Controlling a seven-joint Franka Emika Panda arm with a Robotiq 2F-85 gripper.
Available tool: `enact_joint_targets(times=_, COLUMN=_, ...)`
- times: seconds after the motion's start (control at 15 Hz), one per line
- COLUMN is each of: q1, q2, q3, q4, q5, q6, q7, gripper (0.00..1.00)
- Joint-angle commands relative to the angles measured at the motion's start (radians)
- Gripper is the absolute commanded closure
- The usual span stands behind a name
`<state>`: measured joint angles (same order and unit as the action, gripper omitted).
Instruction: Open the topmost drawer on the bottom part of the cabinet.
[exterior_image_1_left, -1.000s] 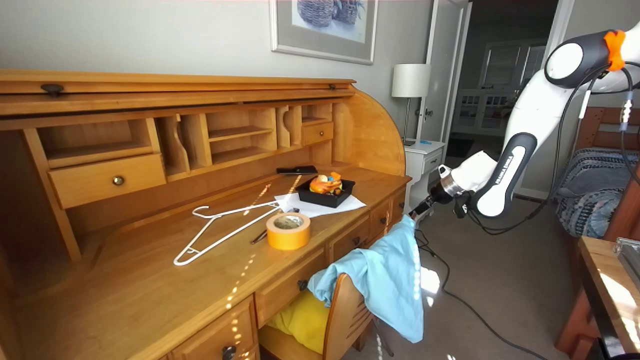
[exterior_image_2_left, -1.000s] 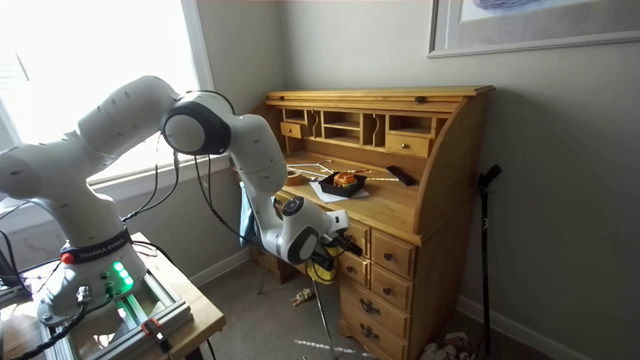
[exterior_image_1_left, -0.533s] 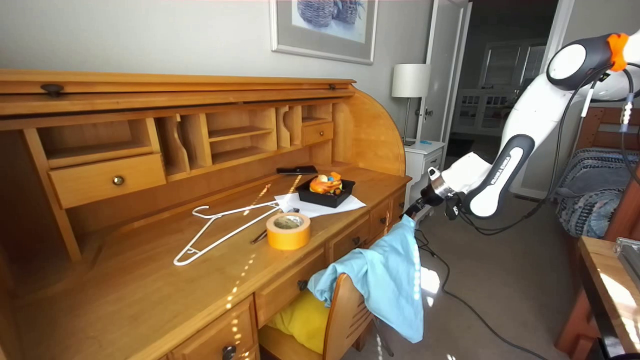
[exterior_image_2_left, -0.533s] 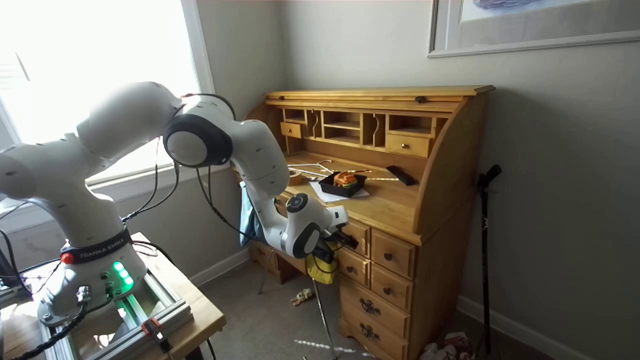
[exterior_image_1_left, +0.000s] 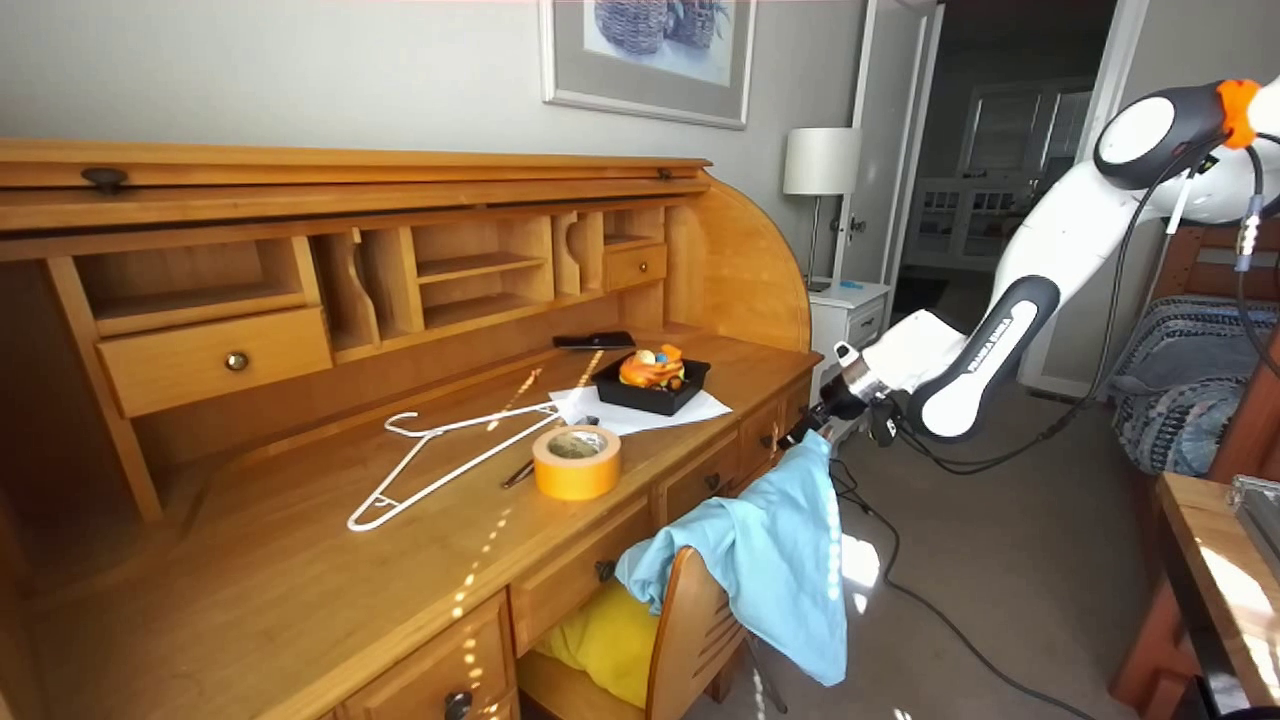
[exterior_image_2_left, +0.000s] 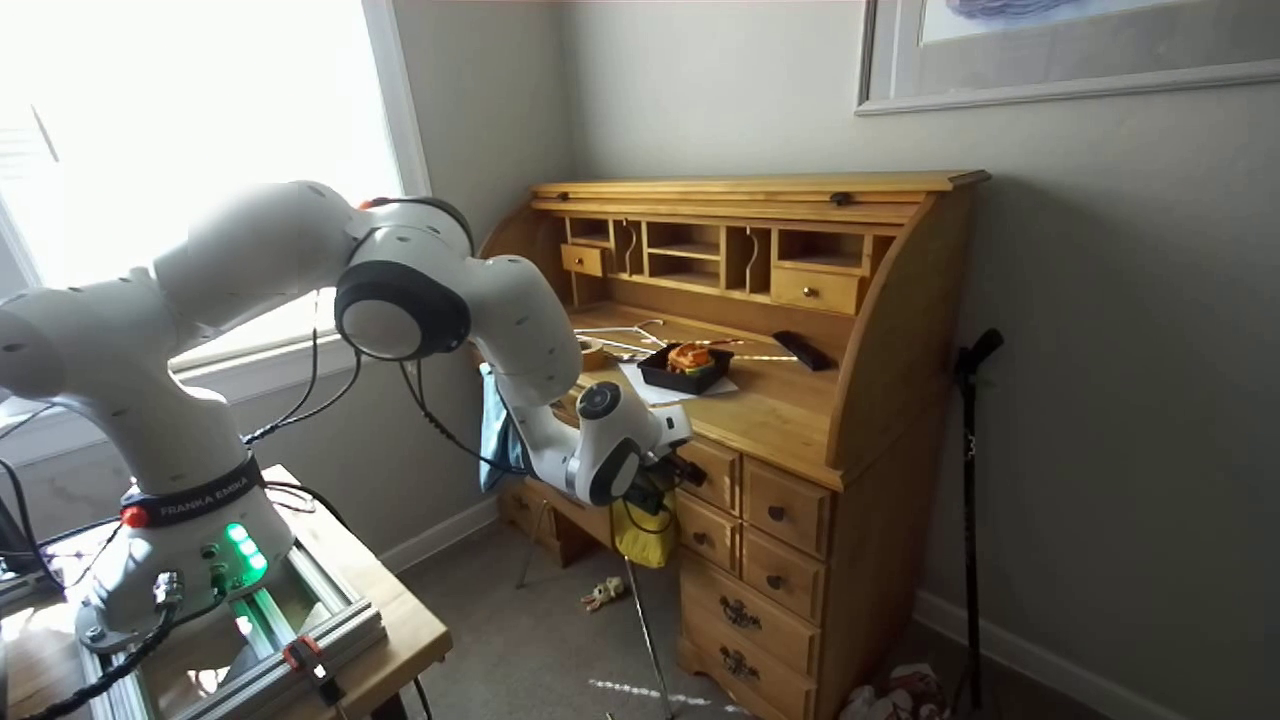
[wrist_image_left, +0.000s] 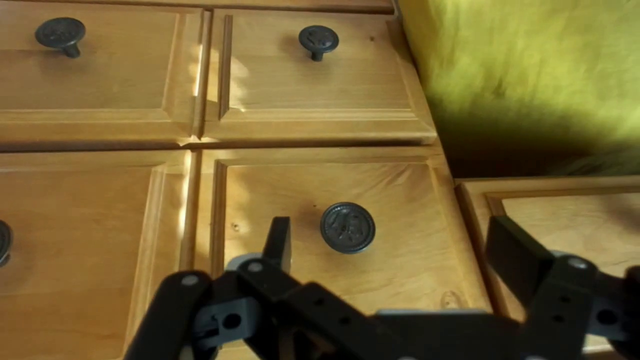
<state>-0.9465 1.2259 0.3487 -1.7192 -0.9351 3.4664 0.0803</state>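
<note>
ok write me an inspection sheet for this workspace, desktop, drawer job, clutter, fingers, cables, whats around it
Surface: wooden desktop, flecked with sunlight.
Job's things: desk with top drawer looking shut, round knob not gripped.
Clutter: hanger, tape roll, paper, black tray of toy food.
Fingers: open, knob between them in the wrist view, holding nothing.
Cables: floor cable trailing over carpet; arm cable hanging below the arm.
Surroundings: chair with blue cloth and yellow cushion, lamp, dark stick.
</note>
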Motion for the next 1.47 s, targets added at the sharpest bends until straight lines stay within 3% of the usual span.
enact_joint_targets(times=0.0, q1=-0.005, q2=0.042, q3=0.014, q4=0.058, q5=-0.009, q6=-0.018, q7=-0.012, gripper=0.00)
enact_joint_targets(times=0.8, q1=0.020, q2=0.066, q3=0.006, q4=0.127, q5=0.007, q6=-0.011, q7=-0.008, gripper=0.03)
enact_joint_targets(times=1.4, q1=0.006, q2=0.080, q3=0.037, q4=0.177, q5=0.005, q6=-0.010, q7=0.005, gripper=0.06)
